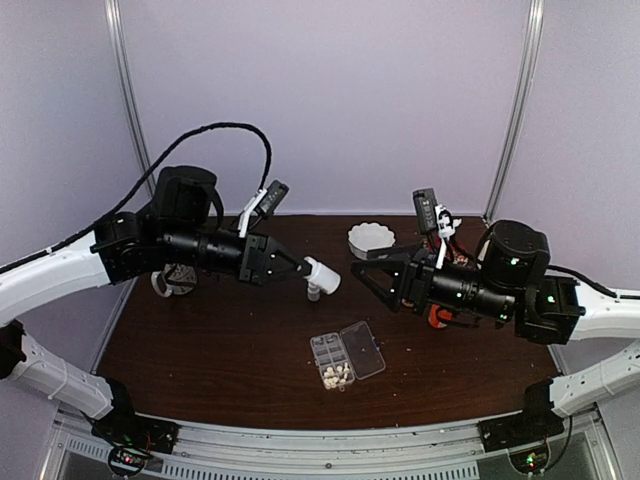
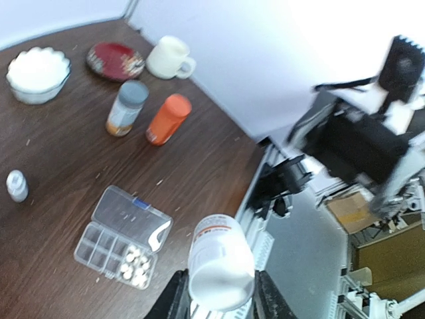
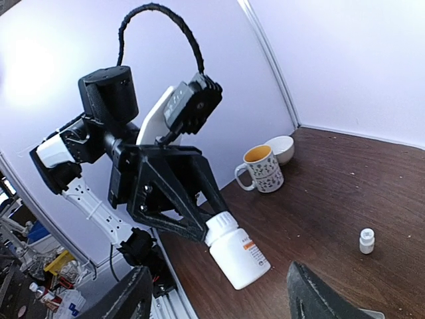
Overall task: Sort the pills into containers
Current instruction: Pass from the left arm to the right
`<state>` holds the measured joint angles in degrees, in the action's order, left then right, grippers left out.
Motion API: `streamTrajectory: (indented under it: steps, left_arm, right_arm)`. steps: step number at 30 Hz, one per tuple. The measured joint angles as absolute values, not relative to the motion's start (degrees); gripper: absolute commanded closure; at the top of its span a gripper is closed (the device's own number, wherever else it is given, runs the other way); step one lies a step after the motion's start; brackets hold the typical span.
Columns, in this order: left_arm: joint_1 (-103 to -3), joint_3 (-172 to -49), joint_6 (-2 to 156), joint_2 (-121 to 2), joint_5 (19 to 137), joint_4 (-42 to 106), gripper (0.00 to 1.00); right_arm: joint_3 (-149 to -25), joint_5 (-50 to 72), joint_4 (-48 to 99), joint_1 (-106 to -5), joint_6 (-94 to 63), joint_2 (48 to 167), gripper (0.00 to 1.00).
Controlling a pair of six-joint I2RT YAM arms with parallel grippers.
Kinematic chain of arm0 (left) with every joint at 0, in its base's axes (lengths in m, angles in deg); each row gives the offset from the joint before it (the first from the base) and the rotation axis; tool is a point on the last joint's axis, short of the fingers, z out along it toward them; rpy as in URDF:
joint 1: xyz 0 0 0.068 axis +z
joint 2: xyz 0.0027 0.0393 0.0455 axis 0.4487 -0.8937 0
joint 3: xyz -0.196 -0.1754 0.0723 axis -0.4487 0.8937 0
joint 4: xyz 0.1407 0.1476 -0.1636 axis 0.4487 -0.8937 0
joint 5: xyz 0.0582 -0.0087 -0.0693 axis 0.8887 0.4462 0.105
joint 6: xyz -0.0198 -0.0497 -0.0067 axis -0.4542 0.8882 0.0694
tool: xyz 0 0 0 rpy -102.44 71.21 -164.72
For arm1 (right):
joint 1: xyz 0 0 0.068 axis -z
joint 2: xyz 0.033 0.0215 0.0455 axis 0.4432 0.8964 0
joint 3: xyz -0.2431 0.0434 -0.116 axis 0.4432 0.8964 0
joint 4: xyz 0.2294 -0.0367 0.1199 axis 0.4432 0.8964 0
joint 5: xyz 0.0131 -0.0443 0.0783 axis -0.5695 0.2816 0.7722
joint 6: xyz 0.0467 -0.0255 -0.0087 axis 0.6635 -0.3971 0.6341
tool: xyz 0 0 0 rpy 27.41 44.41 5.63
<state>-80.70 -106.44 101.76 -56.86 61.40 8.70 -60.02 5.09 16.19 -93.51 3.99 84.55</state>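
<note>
My left pincer is clenched on a white bottle, holding it tilted in the air just left of centre in the overhead view, its body sticking out past my fingertips. My right pincer hangs released at centre right, and its own camera shows the fingers spread wide at the bottom corners with nothing between them. The organiser box lies flat on the dark table at lower centre of the overhead view, with its clear lid swung open to the right. The pills sit as a pale cluster in the cells at the box's lower end (the other cells look bare, though I cannot be sure at this size). In the upper left of my left wrist view I see a white bowl, a red plate, a white mug, a grey-capped bottle and an orange bottle. A tiny white bottle stands at that view's left edge.
</note>
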Motion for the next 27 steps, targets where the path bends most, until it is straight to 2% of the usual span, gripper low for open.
streamTrajectory:
  steps: [6, 10, 24, 27]
  left_arm:
    - [-80.59, -109.41, 102.79, -54.22, 55.91, 12.64, 0.85]
    - [-80.59, -109.81, 103.47, -53.08, 53.75, 14.34, 0.85]
    - [-80.59, -109.91, 105.46, -52.16, 50.38, 16.53, 0.88]
    - [-80.59, -109.91, 106.02, -51.66, 50.1, 17.18, 0.88]
  right_arm:
    - [-60.02, 10.6, 11.01, -93.51, 3.03, 85.67, 0.27]
    - [-59.94, 14.14, 6.14, -93.51, 1.28, 87.88, 0.3]
    - [-62.03, 20.24, 0.28, -93.55, -3.0, 93.21, 0.51]
    - [-61.97, 20.28, -1.23, -93.55, -3.07, 93.17, 0.59]
